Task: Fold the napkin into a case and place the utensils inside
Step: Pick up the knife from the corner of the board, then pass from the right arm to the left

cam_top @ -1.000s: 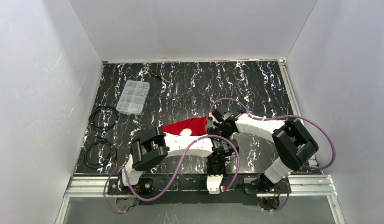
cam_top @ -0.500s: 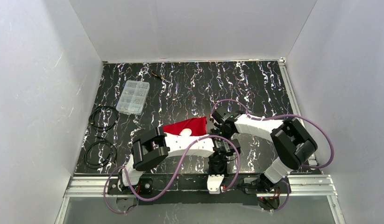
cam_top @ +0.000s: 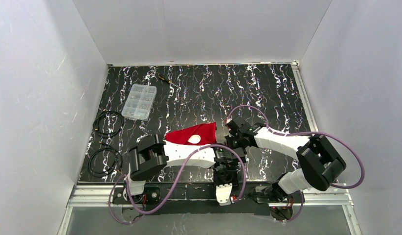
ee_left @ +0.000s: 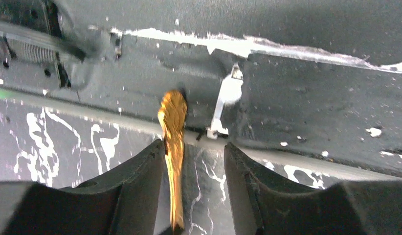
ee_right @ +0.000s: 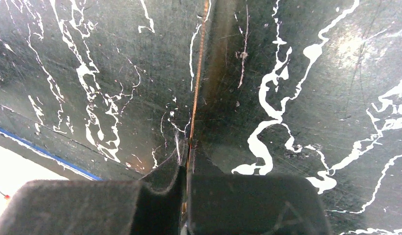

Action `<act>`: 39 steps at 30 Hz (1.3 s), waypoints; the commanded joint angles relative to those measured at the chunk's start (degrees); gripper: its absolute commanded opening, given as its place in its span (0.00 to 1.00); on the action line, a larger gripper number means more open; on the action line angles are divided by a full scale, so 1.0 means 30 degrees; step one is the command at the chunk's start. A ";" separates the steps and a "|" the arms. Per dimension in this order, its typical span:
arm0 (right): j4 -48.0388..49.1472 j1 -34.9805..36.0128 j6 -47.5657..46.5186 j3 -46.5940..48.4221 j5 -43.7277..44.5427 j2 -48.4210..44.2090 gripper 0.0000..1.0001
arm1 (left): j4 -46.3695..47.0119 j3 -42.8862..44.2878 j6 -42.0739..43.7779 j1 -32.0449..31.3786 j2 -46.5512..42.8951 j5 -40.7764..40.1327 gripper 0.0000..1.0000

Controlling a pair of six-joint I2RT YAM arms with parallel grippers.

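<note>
napkin (cam_top: 203,129): red, creased, on the dark marbled worktop (cam_top: 267,93); near edge hidden under the left arm (cam_top: 189,152).
white spoon (cam_top: 194,139): lying on the napkin, close to its near edge.
yellow-gold utensil (ee_left: 173,127): off the napkin, between the left tool's fingers, leaning on one finger (ee_left: 140,181), clear of the other.
left tool (ee_left: 195,147): near-right of the napkin, jaws parted, clamping nothing.
right tool (ee_right: 184,171): just right of the napkin, pressed fully closed; thin rust-coloured line running on from its tips, held thing or worktop mark impossible to tell.
clear compartment box (cam_top: 139,101): well beyond the napkin, to its left.
cable coils (cam_top: 108,122): far left of the napkin.
</note>
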 commanded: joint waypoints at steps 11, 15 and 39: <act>0.0538 0.0080 0.0377 -0.1310 0.0977 -0.2693 0.01 | -0.0322 -0.4318 -0.6596 0.3323 -1.0565 -0.0289 0.45; -0.0036 0.0075 0.0750 -0.1033 0.0855 -0.4052 0.01 | -0.0110 -0.3244 -1.0509 0.4340 -1.1513 -0.0593 0.45; 0.4722 0.0077 0.2720 0.9113 0.1660 -0.6759 0.01 | 0.3588 -0.0845 -3.4827 1.1299 -1.5365 0.6513 0.46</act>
